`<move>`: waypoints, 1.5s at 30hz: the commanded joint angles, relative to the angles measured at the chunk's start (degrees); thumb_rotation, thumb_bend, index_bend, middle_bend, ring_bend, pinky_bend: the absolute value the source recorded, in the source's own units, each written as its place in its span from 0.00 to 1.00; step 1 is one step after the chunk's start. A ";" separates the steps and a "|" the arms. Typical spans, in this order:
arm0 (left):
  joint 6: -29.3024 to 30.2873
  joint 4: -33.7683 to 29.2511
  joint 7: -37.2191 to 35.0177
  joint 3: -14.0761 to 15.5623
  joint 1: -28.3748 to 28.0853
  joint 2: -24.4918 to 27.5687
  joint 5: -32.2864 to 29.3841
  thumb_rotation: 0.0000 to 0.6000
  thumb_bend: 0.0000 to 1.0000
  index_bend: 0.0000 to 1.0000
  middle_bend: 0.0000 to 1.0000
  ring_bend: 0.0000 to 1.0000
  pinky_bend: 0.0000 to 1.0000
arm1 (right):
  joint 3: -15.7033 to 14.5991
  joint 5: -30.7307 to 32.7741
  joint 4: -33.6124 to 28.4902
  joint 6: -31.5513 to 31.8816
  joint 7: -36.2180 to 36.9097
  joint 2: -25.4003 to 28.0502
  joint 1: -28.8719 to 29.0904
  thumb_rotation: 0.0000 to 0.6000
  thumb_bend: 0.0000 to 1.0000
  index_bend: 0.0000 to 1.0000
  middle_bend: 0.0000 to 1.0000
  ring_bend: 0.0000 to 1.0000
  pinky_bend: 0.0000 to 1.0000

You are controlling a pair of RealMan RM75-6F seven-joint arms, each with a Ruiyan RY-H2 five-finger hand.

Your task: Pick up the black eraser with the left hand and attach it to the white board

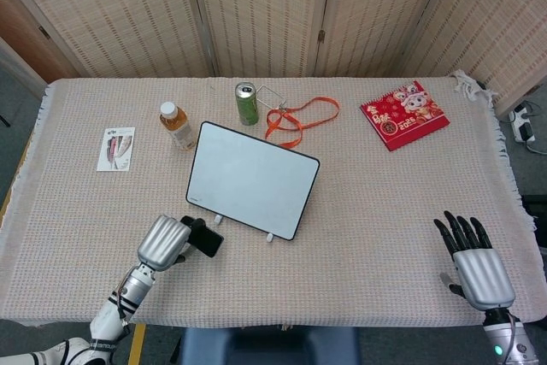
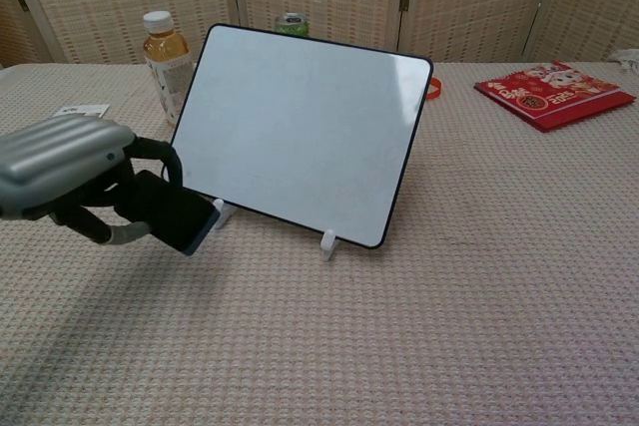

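My left hand (image 1: pixel 164 242) (image 2: pixel 62 172) grips the black eraser (image 1: pixel 205 237) (image 2: pixel 168 213) and holds it off the table, just in front of the lower left corner of the white board (image 1: pixel 252 179) (image 2: pixel 300 133). The board stands tilted back on two small white feet in the middle of the table. The eraser is close to the board's face but apart from it. My right hand (image 1: pixel 475 262) rests at the near right of the table with fingers spread and nothing in it; the chest view does not show it.
Behind the board stand a tea bottle (image 1: pixel 176 126) (image 2: pixel 168 64) and a green can (image 1: pixel 247 103). An orange lanyard (image 1: pixel 299 118) lies beside the can, a red booklet (image 1: pixel 403 114) (image 2: pixel 554 93) at the back right, a small card (image 1: pixel 116 148) at the left.
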 commanded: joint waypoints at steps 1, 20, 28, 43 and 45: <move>5.43 4.64 -3.22 -2.49 0.92 -4.13 2.45 1.00 0.49 0.71 1.00 0.95 1.00 | 0.04 0.11 -0.01 -0.09 -0.02 0.03 0.05 1.00 0.26 0.00 0.00 0.00 0.00; 14.20 30.84 -6.05 -12.41 -7.33 -27.17 5.35 1.00 0.54 0.71 1.00 0.96 1.00 | -0.39 -0.91 -0.78 0.59 2.37 1.51 -0.25 1.00 0.26 0.00 0.00 0.00 0.00; 10.97 37.85 -4.97 -13.90 -10.74 -31.60 2.86 1.00 0.55 0.71 1.00 0.96 1.00 | -0.56 -1.63 -1.00 1.35 3.48 2.23 -0.61 1.00 0.26 0.00 0.00 0.00 0.00; 10.50 48.07 -5.65 -14.97 -14.34 -37.10 0.51 1.00 0.55 0.62 1.00 0.96 1.00 | -0.72 -2.39 -1.18 2.38 4.58 2.88 -1.25 1.00 0.26 0.00 0.00 0.00 0.00; 10.85 48.61 -6.30 -14.84 -14.49 -37.36 0.51 1.00 0.55 0.46 1.00 0.96 1.00 | -0.64 -2.28 -1.20 2.45 4.62 2.91 -1.31 1.00 0.26 0.00 0.00 0.00 0.00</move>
